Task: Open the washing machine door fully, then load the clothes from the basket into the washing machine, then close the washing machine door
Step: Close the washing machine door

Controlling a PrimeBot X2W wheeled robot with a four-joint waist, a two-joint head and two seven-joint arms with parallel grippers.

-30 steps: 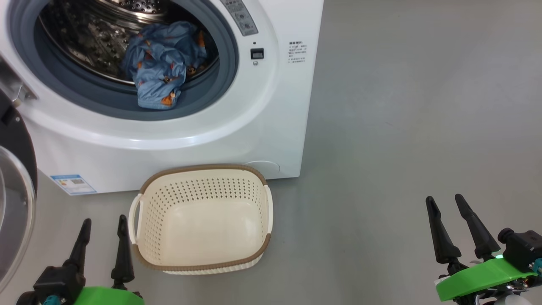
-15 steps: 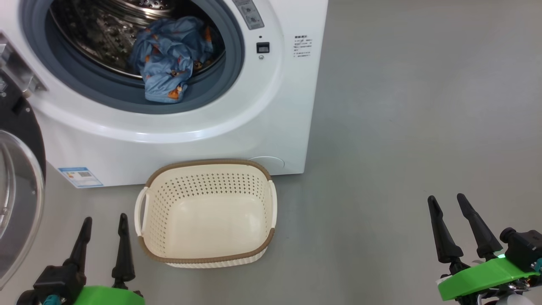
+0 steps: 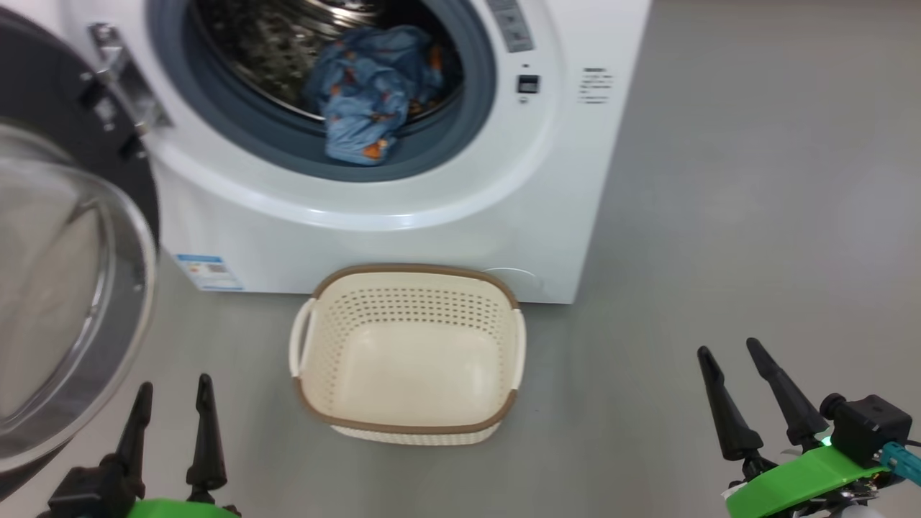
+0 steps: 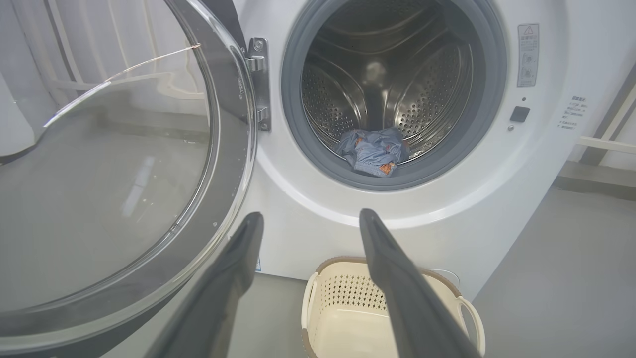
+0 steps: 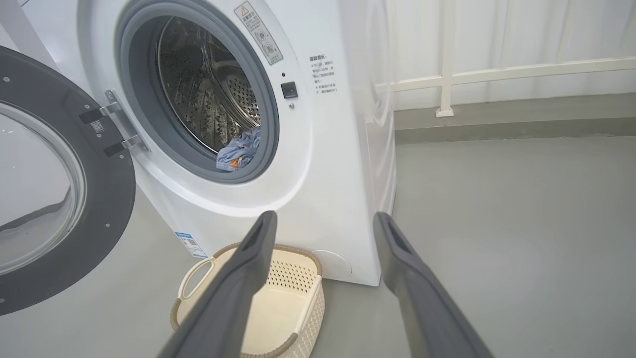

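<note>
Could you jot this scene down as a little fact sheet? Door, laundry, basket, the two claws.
washing machine door: swung open, to the left
clothes: in the drum, drooping onto the grey seal
basket: empty, on the floor before the washing machine
left claw: open, holding nothing
right claw: open, holding nothing
left to do: close the door

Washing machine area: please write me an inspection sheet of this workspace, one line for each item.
Surface: smooth grey floor.
Job's things: washing machine door swung open to the left; clothes bundled at the drum's front edge, reaching onto the grey seal; basket empty, on the floor before the washing machine.
Clutter: nothing seen.
Pincers: left pincer and right pincer both open, holding nothing.
Cables: nothing seen.
Surroundings: white rail along the wall behind.
</note>
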